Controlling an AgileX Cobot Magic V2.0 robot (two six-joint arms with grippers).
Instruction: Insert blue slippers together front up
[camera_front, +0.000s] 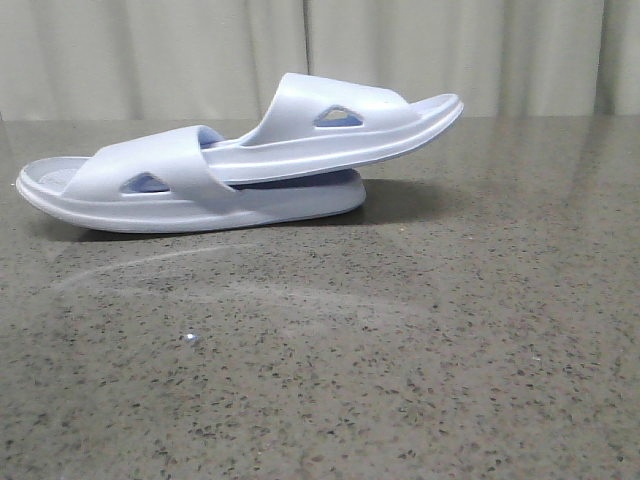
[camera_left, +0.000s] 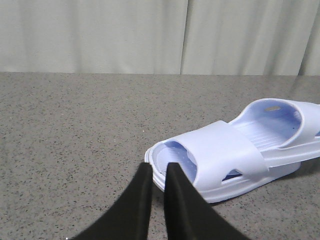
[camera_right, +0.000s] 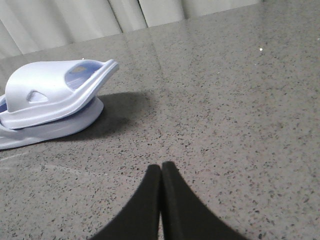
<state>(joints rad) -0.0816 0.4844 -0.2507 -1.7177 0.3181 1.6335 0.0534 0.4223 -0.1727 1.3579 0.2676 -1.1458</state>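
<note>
The two blue slippers lie nested at the back of the speckled grey table (camera_front: 400, 360). The lower slipper (camera_front: 150, 175) rests flat. The upper slipper (camera_front: 330, 125) is pushed under its strap and tilts up toward the right, sole off the table. In the left wrist view my left gripper (camera_left: 158, 167) hovers just short of the lower slipper's (camera_left: 225, 155) rim, its fingers a narrow gap apart with nothing between them. The upper slipper (camera_left: 280, 120) shows behind it. My right gripper (camera_right: 161, 167) is shut and empty over bare table, well apart from the upper slipper (camera_right: 45, 85) and lower slipper (camera_right: 45, 132). Neither gripper shows in the front view.
A pale curtain (camera_front: 300, 50) hangs behind the table's far edge. A tiny white speck (camera_front: 190, 338) lies on the table in front of the slippers.
</note>
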